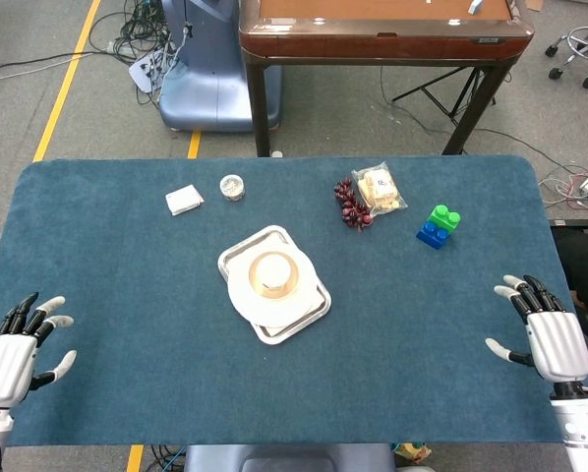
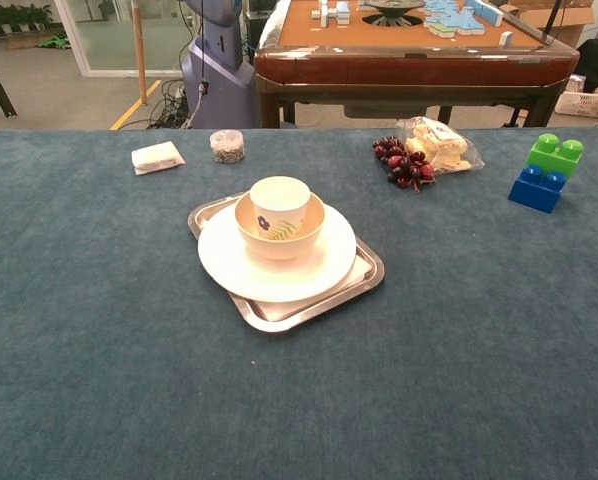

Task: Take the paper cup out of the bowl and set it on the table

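A white paper cup (image 2: 279,204) with a leaf print stands upright inside a cream bowl (image 2: 291,238). The bowl sits on a white plate (image 2: 224,262), which lies on a metal tray (image 2: 364,283) at the table's middle. From above the cup (image 1: 273,272) shows as a ring in the bowl. My left hand (image 1: 14,349) hovers at the near left corner, fingers spread, empty. Over at the near right edge my right hand (image 1: 547,334) is likewise open and empty. Both are far from the bowl and absent from the chest view.
Along the far side lie a white folded packet (image 1: 184,200), a small round tin (image 1: 232,186), dark red grapes (image 1: 352,205), a clear snack bag (image 1: 380,189) and a green-and-blue block (image 1: 438,227). A wooden table (image 1: 373,39) stands beyond the blue tabletop.
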Tool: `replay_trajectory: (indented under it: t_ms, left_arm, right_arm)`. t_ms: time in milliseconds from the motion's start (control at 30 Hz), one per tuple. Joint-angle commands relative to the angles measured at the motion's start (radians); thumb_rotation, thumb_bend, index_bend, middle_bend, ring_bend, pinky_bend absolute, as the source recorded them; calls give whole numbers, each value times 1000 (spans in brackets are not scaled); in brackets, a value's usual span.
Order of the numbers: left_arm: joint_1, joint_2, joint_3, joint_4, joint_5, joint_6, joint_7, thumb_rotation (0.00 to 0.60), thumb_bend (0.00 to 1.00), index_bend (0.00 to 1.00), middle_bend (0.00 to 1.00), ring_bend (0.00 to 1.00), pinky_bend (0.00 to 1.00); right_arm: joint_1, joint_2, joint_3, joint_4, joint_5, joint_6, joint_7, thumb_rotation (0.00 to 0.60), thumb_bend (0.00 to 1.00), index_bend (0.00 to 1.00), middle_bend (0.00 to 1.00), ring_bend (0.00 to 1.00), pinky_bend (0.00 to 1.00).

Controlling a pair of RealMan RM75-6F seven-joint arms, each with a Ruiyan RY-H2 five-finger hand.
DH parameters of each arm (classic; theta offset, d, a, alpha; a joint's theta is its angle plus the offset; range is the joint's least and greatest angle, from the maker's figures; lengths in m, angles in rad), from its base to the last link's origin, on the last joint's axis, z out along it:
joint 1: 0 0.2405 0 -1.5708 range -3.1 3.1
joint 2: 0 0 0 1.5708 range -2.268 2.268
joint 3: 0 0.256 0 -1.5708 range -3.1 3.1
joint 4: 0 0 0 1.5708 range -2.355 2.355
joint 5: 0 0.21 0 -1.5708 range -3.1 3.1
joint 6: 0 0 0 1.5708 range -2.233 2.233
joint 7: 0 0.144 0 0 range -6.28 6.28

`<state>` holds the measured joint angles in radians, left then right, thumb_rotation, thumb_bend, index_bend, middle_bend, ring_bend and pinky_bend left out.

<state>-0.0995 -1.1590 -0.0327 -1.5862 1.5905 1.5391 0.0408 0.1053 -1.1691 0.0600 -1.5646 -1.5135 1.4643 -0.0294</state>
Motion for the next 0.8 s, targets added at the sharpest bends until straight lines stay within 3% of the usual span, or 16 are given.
replay_trajectory:
  t_ms: [33,133,300,433,800]
  left_arm:
    - [-30,17,4,-21,55,-5,-24,600,257,415,69,0,0]
    - [-64,43,6,-74,89,-39,-43,600,257,422,4,0,0]
    - [-137,83,-8,-159,99,-137,-23,600,257,439,0,0,0]
    - [-192,46,-45,-159,83,-191,79,600,257,443,0,0,0]
    - [-347,-60,-108,-107,46,-334,82,600,256,421,0,0,0]
  right_arm:
    - [1,-1,1,1,3,-4,2,600,0,276,200,108,245]
    - [4,-1,0,5,9,-15,5,600,0,281,202,108,245]
    - [5,4,1,2,11,-17,13,600,0,304,206,108,245]
    - [4,12,4,-1,14,-17,25,600,0,320,212,108,245]
    - [5,41,14,-23,71,-53,15,600,0,323,214,108,245]
